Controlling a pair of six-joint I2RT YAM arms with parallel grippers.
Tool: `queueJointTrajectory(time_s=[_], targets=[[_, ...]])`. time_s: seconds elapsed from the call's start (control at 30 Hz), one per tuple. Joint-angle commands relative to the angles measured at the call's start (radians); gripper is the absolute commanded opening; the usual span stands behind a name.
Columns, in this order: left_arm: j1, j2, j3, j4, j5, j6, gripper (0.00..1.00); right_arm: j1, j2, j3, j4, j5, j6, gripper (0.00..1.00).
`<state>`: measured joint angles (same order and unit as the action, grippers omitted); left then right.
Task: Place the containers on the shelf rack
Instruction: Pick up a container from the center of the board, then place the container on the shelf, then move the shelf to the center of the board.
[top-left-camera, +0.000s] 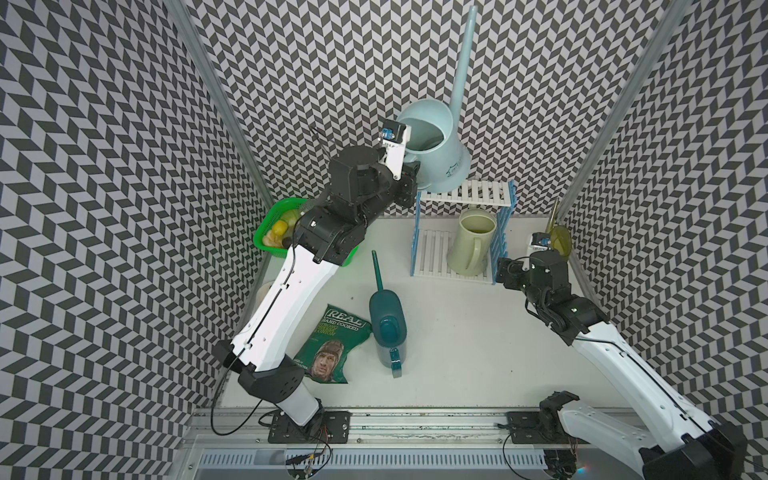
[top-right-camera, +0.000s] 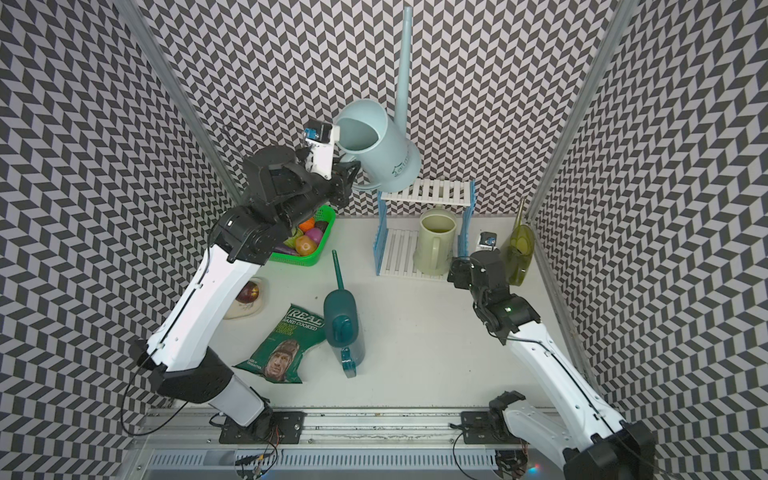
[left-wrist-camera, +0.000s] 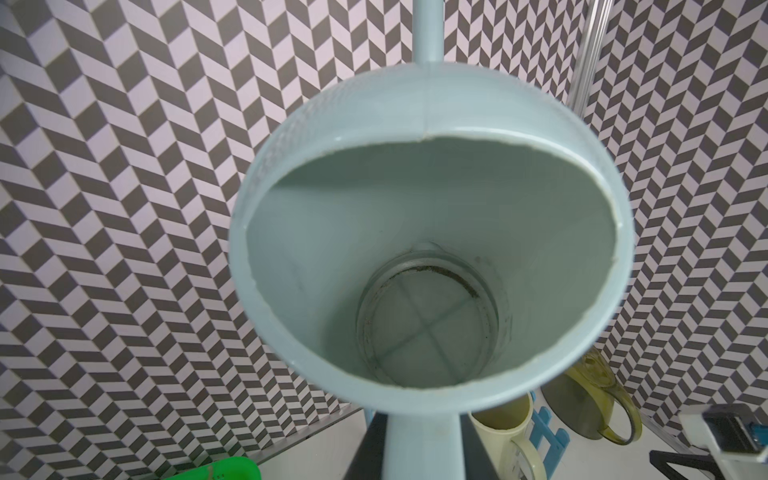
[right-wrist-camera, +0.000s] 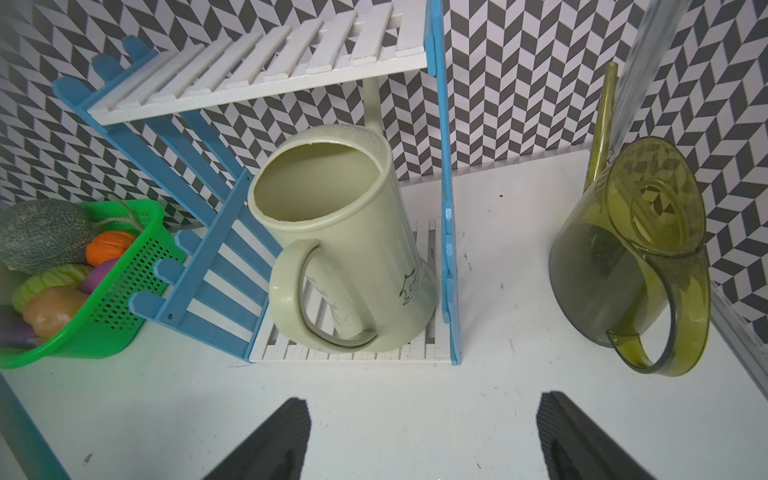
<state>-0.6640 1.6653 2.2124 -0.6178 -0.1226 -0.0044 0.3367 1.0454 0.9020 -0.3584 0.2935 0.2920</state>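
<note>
My left gripper (left-wrist-camera: 422, 446) is shut on the loop handle of the light blue container (top-left-camera: 436, 141), which it holds up and tilted. The can's base is over the left end of the shelf rack's top shelf (top-left-camera: 482, 193); whether it touches, I cannot tell. A pale cream container (right-wrist-camera: 345, 257) stands upright on the lower shelf (right-wrist-camera: 419, 353). The dark teal container (top-left-camera: 388, 328) lies on the table in the middle. A translucent olive green container (right-wrist-camera: 631, 257) sits right of the rack by the wall. My right gripper (right-wrist-camera: 424, 405) is open and holds nothing, well above the table before the rack's right side frame (right-wrist-camera: 446, 232).
A green mesh basket (top-right-camera: 320, 249) of fruit and vegetables stands left of the rack, under my left arm. A crisp bag (top-left-camera: 332, 345) lies beside the teal can, and a small bowl (top-right-camera: 247, 305) sits near the left wall. Patterned walls close in on three sides.
</note>
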Motion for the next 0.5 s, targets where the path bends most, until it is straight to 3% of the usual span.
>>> queueJointTrajectory(time_s=[0.0,0.3,0.47], targets=[[-0.016,0.039,0.052,0.015,-0.014,-0.018,0.07,-0.023,0.044,0.031,0.081,-0.046,-0.064,0.83],[-0.022,0.038,0.006,0.047,-0.012,-0.022,0.07,-0.11,0.174,0.037,0.169,-0.108,-0.115,0.65],[-0.022,0.031,-0.029,0.064,-0.009,-0.027,0.08,-0.134,0.243,0.045,0.222,-0.128,-0.129,0.61]])
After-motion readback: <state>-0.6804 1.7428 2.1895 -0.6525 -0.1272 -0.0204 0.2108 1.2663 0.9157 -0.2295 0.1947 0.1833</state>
